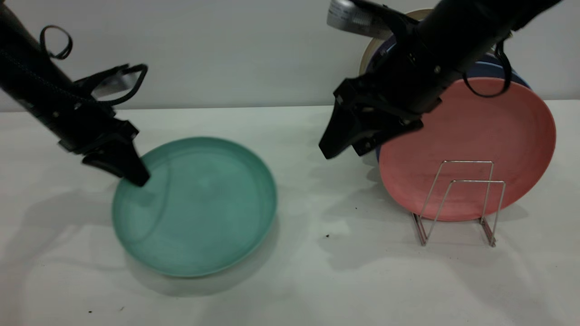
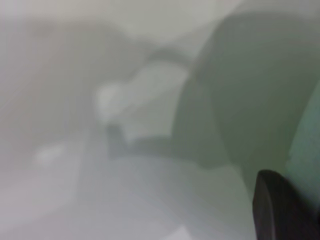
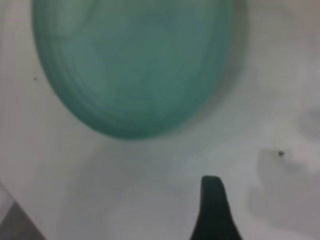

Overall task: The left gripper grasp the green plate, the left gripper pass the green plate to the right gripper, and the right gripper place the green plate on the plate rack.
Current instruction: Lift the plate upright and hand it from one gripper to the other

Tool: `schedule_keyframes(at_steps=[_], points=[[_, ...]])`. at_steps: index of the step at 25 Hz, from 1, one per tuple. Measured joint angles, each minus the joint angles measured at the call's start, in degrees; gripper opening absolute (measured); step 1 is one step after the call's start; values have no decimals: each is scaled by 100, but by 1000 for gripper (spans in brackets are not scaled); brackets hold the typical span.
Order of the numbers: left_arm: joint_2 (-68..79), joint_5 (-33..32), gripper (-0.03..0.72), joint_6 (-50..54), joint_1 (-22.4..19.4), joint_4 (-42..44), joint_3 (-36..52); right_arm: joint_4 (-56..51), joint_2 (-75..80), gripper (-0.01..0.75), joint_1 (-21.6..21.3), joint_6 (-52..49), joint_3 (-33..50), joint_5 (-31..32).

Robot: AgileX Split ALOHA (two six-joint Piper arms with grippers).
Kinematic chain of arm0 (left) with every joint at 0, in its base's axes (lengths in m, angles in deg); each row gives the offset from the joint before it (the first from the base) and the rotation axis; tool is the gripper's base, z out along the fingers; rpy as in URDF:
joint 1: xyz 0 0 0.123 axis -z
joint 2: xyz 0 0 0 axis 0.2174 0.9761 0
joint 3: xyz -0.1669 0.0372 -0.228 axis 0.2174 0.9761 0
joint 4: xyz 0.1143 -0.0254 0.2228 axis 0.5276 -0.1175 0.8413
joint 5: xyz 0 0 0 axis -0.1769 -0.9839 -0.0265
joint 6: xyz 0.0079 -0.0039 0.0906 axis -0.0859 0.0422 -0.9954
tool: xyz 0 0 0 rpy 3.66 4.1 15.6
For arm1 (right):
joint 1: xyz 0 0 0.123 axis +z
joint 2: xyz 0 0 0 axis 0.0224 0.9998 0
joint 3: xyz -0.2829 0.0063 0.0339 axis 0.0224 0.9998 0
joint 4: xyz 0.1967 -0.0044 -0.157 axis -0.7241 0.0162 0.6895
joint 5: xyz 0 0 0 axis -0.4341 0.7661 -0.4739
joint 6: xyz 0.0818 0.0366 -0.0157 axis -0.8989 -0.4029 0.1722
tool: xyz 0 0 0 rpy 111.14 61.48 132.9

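Above your white counter [image 1: 317, 280], the green plate [image 1: 199, 213] is held tilted; left pincer [image 1: 131, 174] grips its rim. Handover and plate rack [image 1: 462, 203] placement remain; right pincer [image 1: 331, 147] hovers, state unclear.

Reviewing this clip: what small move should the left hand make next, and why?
Probably carry the plate toward the right hand. The left hand sits at the green plate's far-left edge; the plate is held above the table. The right hand waits above, beside the plate rack.

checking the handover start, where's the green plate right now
In the exterior view the green plate is held above the table's left side, the left gripper at its rim.
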Motion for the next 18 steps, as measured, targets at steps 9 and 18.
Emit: schedule_keyframes(at_steps=[9,18], points=[[-397,-531,18,-1411,610,-607,0,-27,282,557,-11,545,-401,680],[-650,-535,18,-1625,788,-654,0,-347,294,557,-11,912,-401,893]])
